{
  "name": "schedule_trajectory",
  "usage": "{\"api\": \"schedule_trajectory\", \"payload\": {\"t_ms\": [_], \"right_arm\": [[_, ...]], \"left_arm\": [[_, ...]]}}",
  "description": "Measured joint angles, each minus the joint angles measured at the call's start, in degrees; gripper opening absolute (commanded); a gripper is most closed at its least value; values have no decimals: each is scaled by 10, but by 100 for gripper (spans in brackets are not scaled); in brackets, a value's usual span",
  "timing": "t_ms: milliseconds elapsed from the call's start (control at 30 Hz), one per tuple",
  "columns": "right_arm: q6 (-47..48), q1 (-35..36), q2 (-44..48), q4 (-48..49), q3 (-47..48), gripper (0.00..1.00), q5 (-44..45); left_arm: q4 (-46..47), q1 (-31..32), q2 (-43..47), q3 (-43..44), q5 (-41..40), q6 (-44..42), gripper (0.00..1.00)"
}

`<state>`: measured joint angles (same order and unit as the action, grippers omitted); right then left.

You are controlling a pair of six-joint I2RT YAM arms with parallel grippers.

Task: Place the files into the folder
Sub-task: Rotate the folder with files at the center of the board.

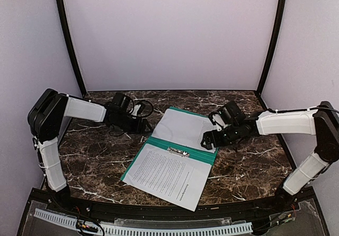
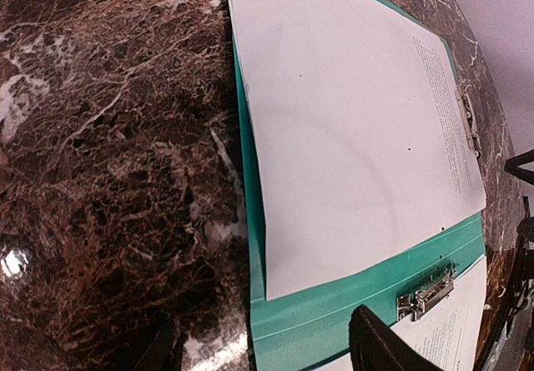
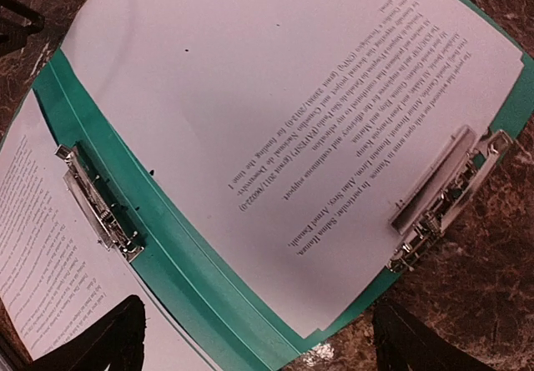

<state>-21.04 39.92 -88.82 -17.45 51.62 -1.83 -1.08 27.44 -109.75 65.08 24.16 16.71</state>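
The teal-green folder (image 1: 159, 142) lies open on the dark marble table, spine running left to right, with a metal clip (image 1: 178, 151) at its middle. One white file (image 1: 183, 127) rests on the far half, another file (image 1: 167, 175) on the near half, its lower corner overhanging the cover. My left gripper (image 1: 145, 123) is open just off the far half's left edge; in its wrist view the left gripper (image 2: 271, 350) straddles the folder (image 2: 334, 313) corner. My right gripper (image 1: 205, 139) is open at the far half's right edge, and the wrist view puts this right gripper (image 3: 263, 346) over the folder (image 3: 192, 263).
A second metal clip (image 3: 442, 196) sits on the far sheet's right edge. Pale walls and black frame posts (image 1: 66, 34) enclose the table on three sides. A white cable track (image 1: 159, 229) runs along the near edge between the arm bases.
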Motion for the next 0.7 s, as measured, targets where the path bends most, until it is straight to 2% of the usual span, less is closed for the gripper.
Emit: {"api": "schedule_trajectory", "payload": {"t_ms": [300,467,700], "right_arm": [[-99,-62,21,-8,-80,89,-48],[-132,-78,14,56,-99,88,-92],[-165,-106,-20,164,-107,87,-168]], "left_arm": [[-40,-6,-84,100,79,-8,66],[-70,-6,-125,155,111,-13,63],[-92,-9,-132,162,140,-3,53]]}}
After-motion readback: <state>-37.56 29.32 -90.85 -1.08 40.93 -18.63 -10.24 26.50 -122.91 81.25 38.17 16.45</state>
